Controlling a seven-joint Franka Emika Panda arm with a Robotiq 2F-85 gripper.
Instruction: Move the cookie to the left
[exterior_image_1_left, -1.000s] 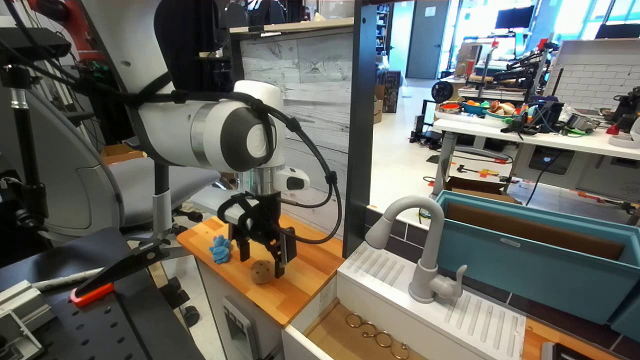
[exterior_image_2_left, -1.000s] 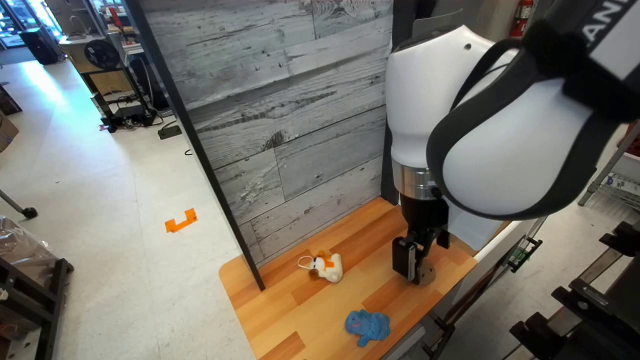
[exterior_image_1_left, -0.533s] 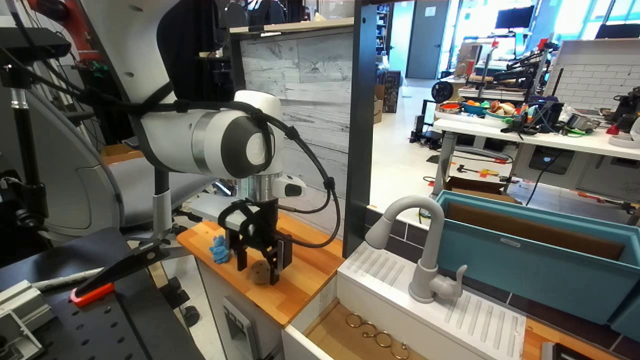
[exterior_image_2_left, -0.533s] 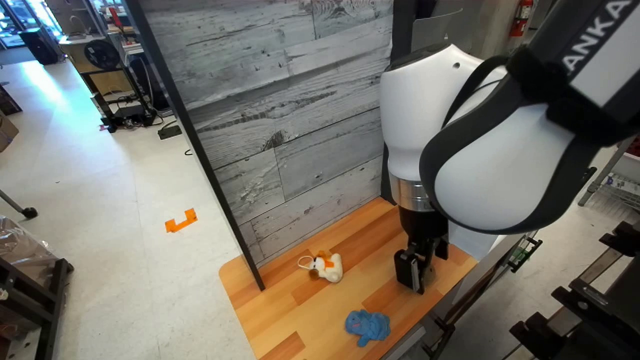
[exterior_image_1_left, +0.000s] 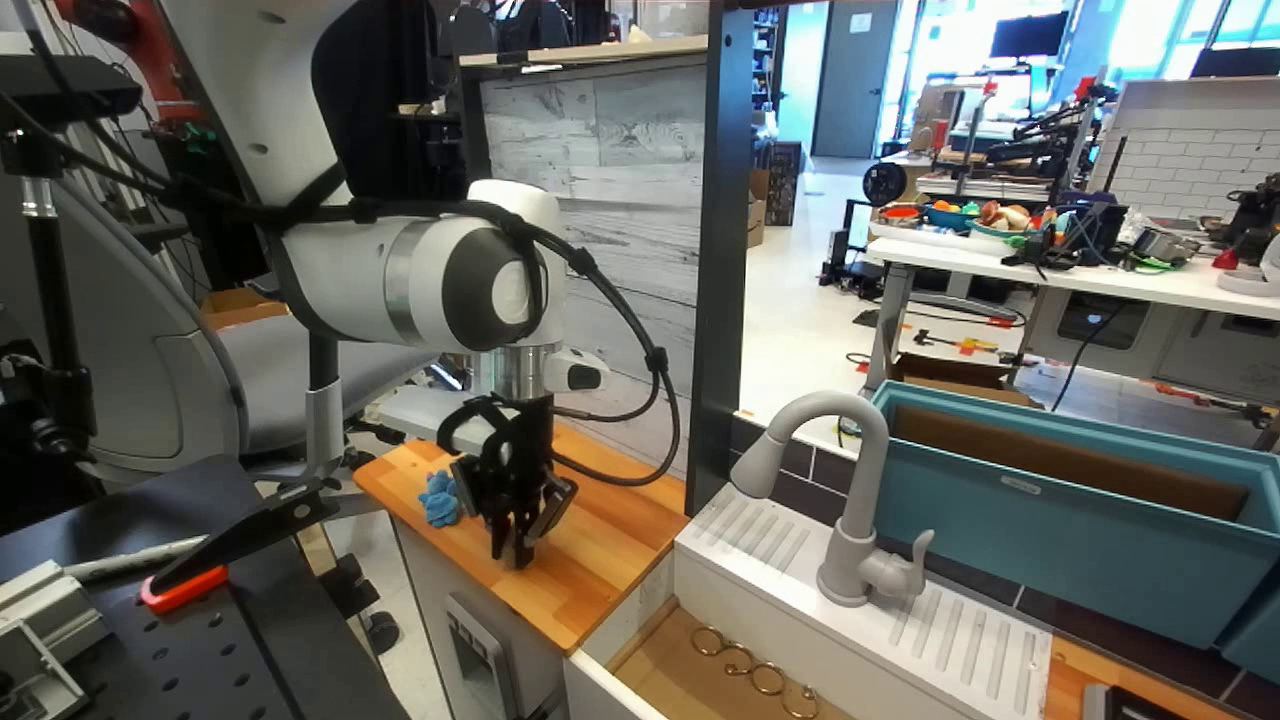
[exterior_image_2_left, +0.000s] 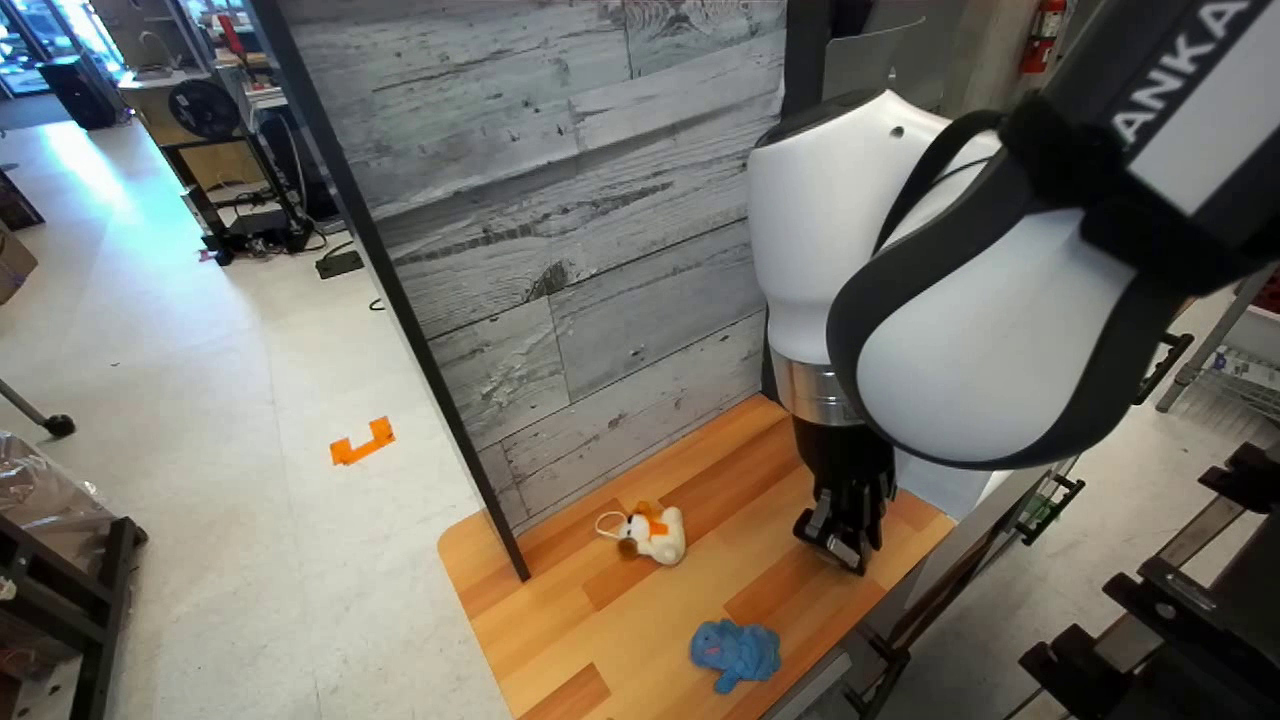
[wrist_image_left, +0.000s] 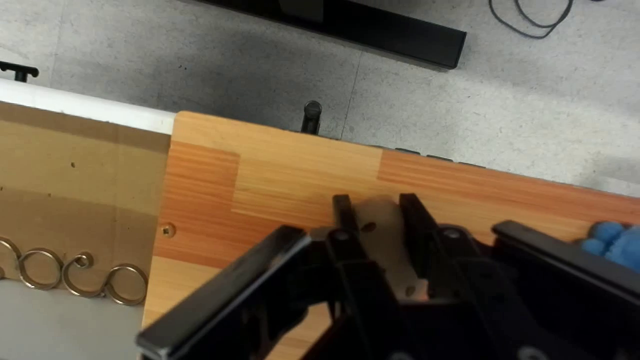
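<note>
Across the middle and right of the wrist view runs the tabletop (wrist_image_left: 200, 245), and just right of centre, in the lower half of the frame, sits the cookie (wrist_image_left: 385, 237), clamped between the fingers (wrist_image_left: 416, 230). The grasp therefore seems made; the move to the left, the setting down and the letting go look to be left to do — whether the cookie is off the tabletop I cannot tell. It is pale tan with a few dark brown spots, pinched into a narrow strip and so probably soft, its sides partly hidden by the fingers. Farther right — at the frame's edge — lies a blue plush toy (wrist_image_left: 622, 247), apart from the cookie.
</note>
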